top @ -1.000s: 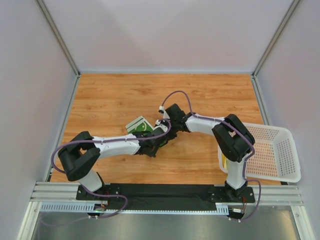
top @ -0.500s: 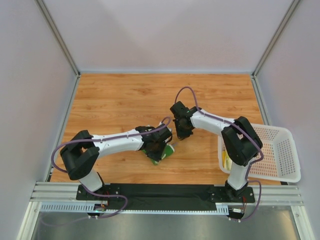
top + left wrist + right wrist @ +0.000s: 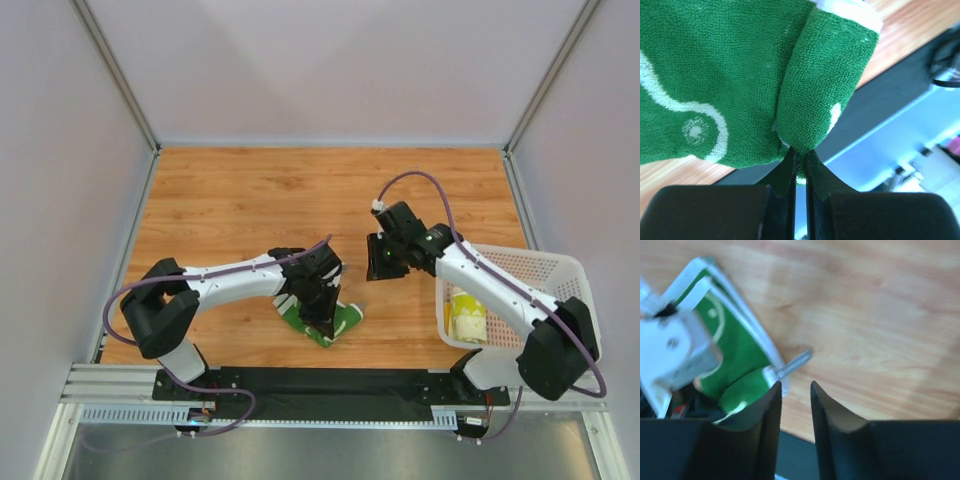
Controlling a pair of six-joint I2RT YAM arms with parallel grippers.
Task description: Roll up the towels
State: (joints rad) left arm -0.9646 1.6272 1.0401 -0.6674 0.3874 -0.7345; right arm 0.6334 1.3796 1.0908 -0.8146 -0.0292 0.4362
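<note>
The white basket (image 3: 571, 266), just right of the slightly parted, empty right gripper (image 3: 795, 388), holds the pale yellow towel (image 3: 467, 318). The left gripper (image 3: 799, 156) pinches the green towel's (image 3: 715, 70) fold.

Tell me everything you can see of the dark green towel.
The dark green towel is looped terry cloth printed with cream swirls and dots, with a pale band along one edge. It is bunched into a narrow, partly rolled bundle that sits slantwise near the front of the wooden table, lifted off it at least in part. The left gripper is shut on a thick fold of it, its fingers nearly together. Nothing else touches it.
</note>
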